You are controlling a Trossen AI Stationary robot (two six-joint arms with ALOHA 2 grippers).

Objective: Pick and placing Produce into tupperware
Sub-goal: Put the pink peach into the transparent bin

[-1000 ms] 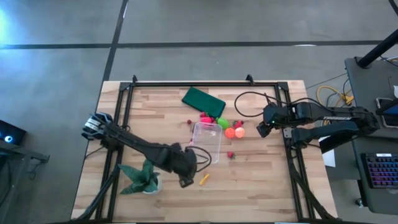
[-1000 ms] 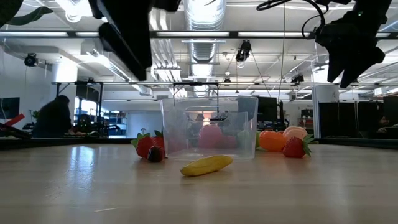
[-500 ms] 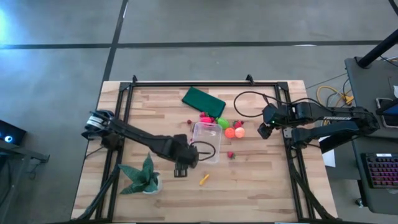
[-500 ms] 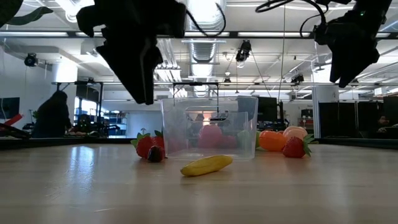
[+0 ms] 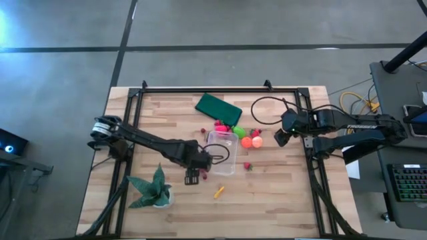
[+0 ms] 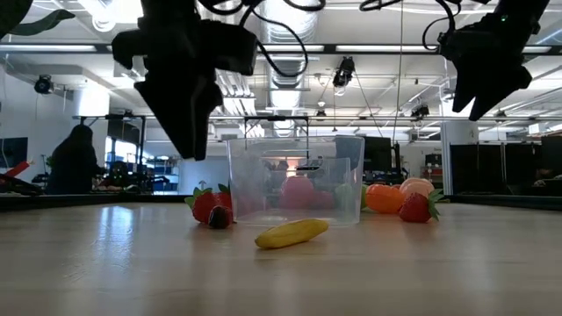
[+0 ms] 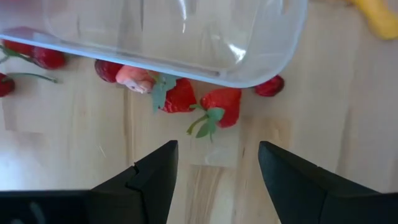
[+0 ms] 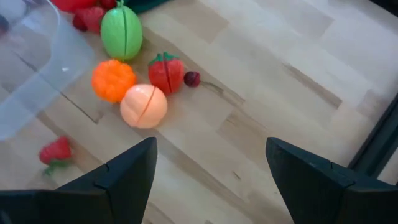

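Left hand [image 5: 193, 179] open, empty, above two red toy strawberries [image 7: 200, 103] lying just ahead, against the clear plastic rectangular tupperware box [image 5: 222, 152]. Right hand [image 5: 281, 139] open, waiting off beyond the orange ball [image 8: 113, 80].

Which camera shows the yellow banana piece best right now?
The low view: the banana piece lies unobstructed on the table in front of the tupperware. The high view shows it only as a tiny yellow sliver; the left wrist view catches just its end at a corner; the right wrist view misses it.
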